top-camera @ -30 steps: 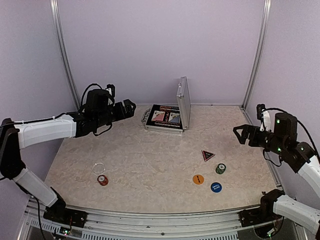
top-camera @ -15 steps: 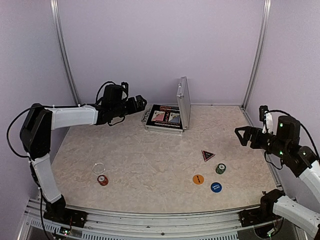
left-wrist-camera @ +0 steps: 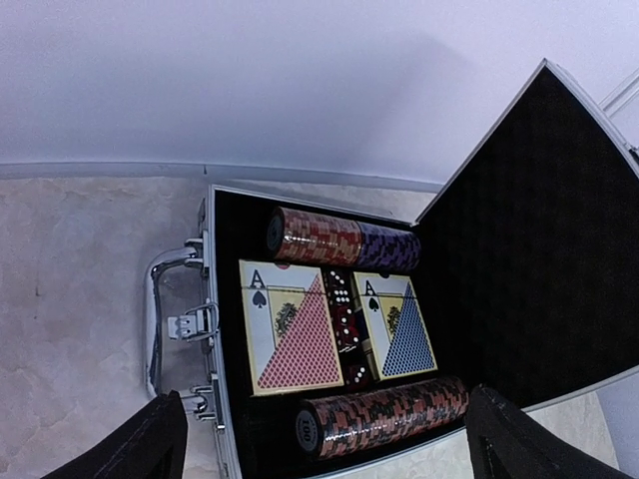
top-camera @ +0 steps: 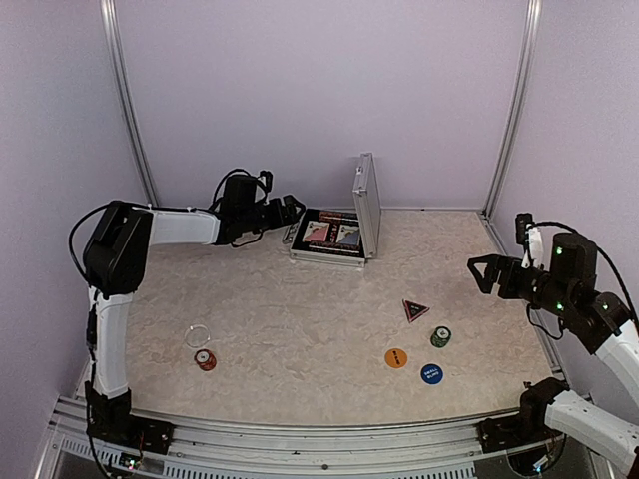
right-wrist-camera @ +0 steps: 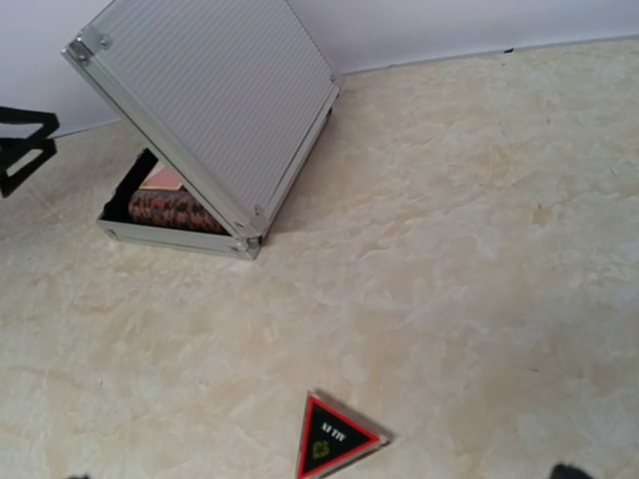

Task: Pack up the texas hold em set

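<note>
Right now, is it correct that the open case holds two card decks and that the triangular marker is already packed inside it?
Not quite: the triangular marker lies loose on the table, apart from the case, as the top view shows. The case is open and does hold two card decks.

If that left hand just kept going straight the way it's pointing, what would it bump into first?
Probably the open silver briefcase, near its handle edge. The left hand stands open, aimed at it; depth is unclear, so it might pass just over the rim.
</note>
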`<action>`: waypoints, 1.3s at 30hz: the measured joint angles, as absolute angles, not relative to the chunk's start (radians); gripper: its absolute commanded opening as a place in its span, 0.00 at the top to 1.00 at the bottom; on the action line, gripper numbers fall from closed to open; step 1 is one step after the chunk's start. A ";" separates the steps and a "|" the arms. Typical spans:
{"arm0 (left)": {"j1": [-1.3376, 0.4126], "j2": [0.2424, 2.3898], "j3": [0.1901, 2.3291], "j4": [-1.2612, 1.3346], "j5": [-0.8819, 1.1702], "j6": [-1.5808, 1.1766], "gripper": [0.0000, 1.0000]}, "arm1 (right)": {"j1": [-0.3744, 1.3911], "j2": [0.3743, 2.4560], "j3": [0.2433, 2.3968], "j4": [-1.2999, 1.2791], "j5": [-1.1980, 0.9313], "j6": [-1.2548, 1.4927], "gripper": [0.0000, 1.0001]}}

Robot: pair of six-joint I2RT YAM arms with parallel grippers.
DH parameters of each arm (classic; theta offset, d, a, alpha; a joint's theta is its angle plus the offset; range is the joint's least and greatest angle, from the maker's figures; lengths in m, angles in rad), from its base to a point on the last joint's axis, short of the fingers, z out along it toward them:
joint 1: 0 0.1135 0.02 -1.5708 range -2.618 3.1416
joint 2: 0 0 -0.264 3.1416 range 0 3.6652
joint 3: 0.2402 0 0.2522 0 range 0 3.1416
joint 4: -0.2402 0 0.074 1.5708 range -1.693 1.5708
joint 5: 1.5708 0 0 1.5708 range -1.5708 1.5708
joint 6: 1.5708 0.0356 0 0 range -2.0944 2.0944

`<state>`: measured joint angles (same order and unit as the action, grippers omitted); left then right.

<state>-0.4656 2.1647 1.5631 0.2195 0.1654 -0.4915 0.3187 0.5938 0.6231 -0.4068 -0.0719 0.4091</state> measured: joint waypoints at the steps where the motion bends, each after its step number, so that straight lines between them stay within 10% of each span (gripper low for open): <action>1: -0.464 2.179 1.577 0.223 0.179 -0.488 0.04 | 0.319 0.595 0.623 -0.407 -0.072 0.409 0.00; 39: -0.431 2.462 1.812 0.231 0.256 -0.503 0.05 | 0.319 0.594 0.623 -0.414 -0.063 0.413 0.00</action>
<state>-0.4313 2.4622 1.8122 0.2306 0.2562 -0.5030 0.3187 0.5941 0.6228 -0.4141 -0.0631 0.4129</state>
